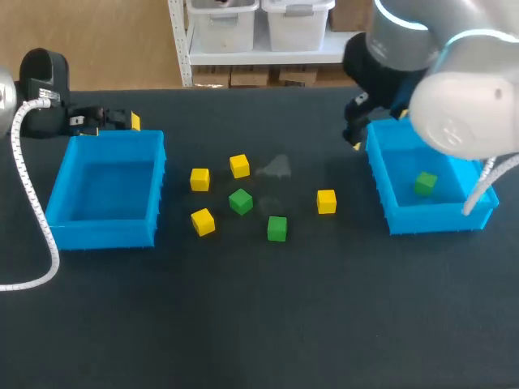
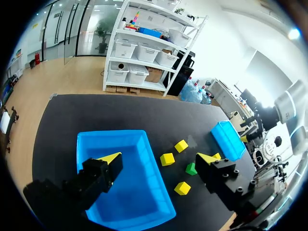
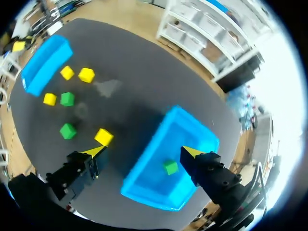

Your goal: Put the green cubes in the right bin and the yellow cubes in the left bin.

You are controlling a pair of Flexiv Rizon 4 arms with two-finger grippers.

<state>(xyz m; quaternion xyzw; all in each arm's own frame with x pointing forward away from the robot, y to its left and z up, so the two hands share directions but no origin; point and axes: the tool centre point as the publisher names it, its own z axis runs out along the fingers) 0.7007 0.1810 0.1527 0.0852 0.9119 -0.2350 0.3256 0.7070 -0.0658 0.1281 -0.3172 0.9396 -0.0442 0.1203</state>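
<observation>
The dark matte tabletop [image 1: 259, 324] carries two open bins with small cubes scattered between them. The left blue plastic bin [image 1: 104, 231] stands at one side. The right blue plastic bin [image 1: 381, 174] stands well apart at the other and holds one green cube [image 1: 425, 183] near the middle of its floor.

On the bare surface between the bins lie a far yellow cube [image 1: 239, 166], a second yellow cube [image 1: 199, 179] near it, a near yellow cube [image 1: 203, 221] and a lone yellow cube [image 1: 326, 201] closer to the right bin. Two loose green cubes lie among them, a tilted green cube [image 1: 240, 201] and a nearest green cube [image 1: 277, 228].

The left end effector [image 2: 159, 158] hangs at the far rim of the left bin with its fingers spread and nothing between them. One yellow tip is over the bin's inside and the other over the tabletop near the loose cubes.

The right end effector [image 3: 143, 151] sits at the far inner corner of the right bin, also spread wide and empty. In its wrist view the bin's wall lies below the gap. The binned green cube [image 3: 169, 167] lies just beside one fingertip, and the lone yellow cube [image 3: 103, 136] lies just ahead of the other, outside the bin.
</observation>
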